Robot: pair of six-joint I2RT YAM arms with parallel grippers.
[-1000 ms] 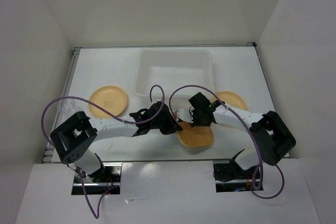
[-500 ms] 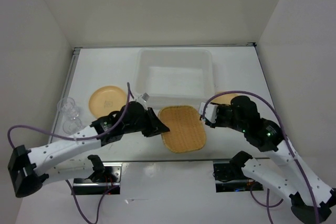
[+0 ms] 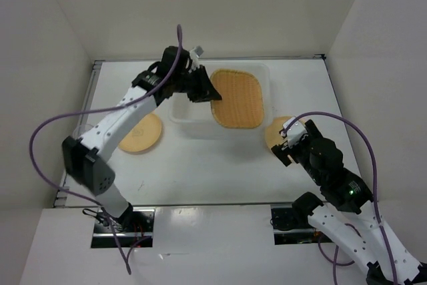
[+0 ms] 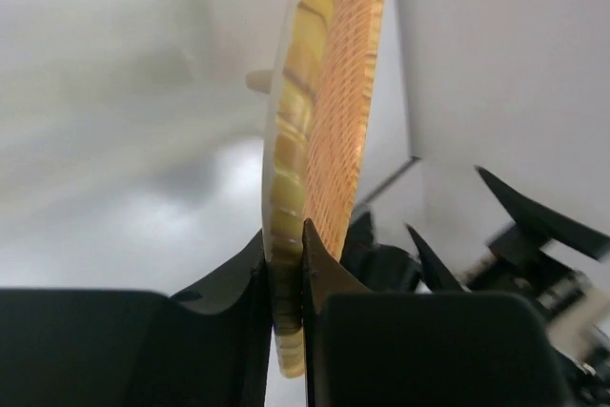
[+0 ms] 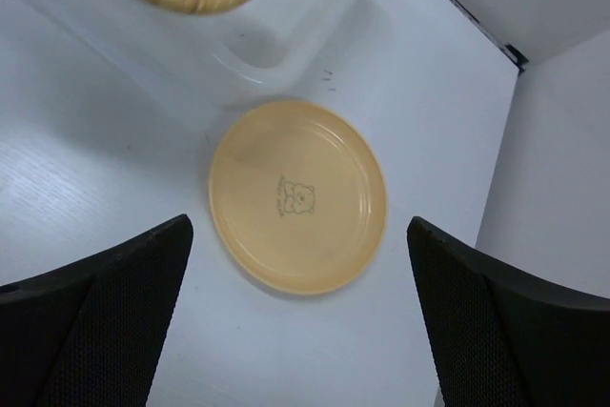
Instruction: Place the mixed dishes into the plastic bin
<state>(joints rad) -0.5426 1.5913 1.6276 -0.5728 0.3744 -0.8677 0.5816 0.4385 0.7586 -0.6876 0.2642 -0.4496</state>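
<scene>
The left gripper [image 3: 202, 90] clamps the woven square plate [image 3: 237, 98] by its edge, holding it over the plastic bin [image 3: 181, 110]; lowering and releasing seems next. The right gripper [image 3: 287, 143] hangs spread open above a round plate [image 5: 297, 195] bearing a small bear-like print, no legible writing.

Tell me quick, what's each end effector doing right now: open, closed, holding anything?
Left end effector: closed on the woven plate edge, over the plastic bin.
Right end effector: open, empty, above a round plate.

No legible txt; round plate [image 5: 298, 194] logo [image 5: 294, 200] unreadable.
</scene>
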